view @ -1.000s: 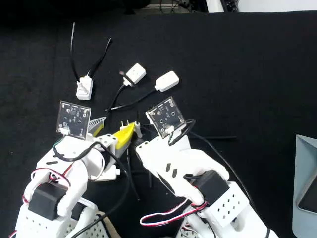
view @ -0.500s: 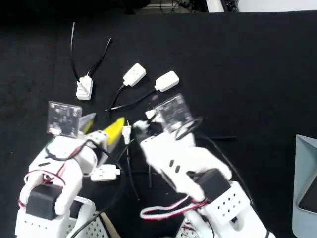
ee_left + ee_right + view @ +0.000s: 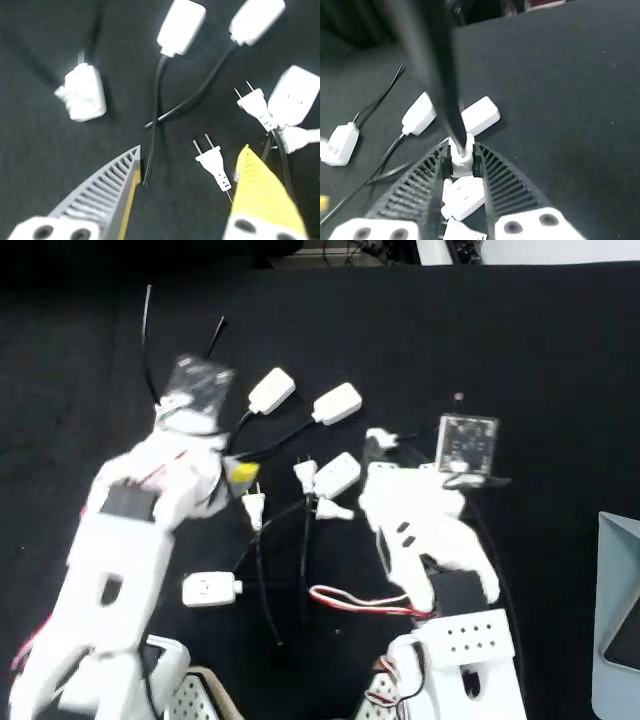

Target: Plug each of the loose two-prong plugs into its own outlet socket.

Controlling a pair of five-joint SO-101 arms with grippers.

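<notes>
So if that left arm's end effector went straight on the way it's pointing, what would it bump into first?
Probably the loose two-prong plug, lying between the fingers of the open left end effector, close to the yellow one. A black cable runs by the gray finger; depth is unclear.

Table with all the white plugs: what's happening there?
Two robot arms are working among plugs and sockets on a black table. The right gripper is shut on a white plug with a black cable. The left gripper hangs open above a loose two-prong plug. White sockets lie nearby with nothing in them.
</notes>
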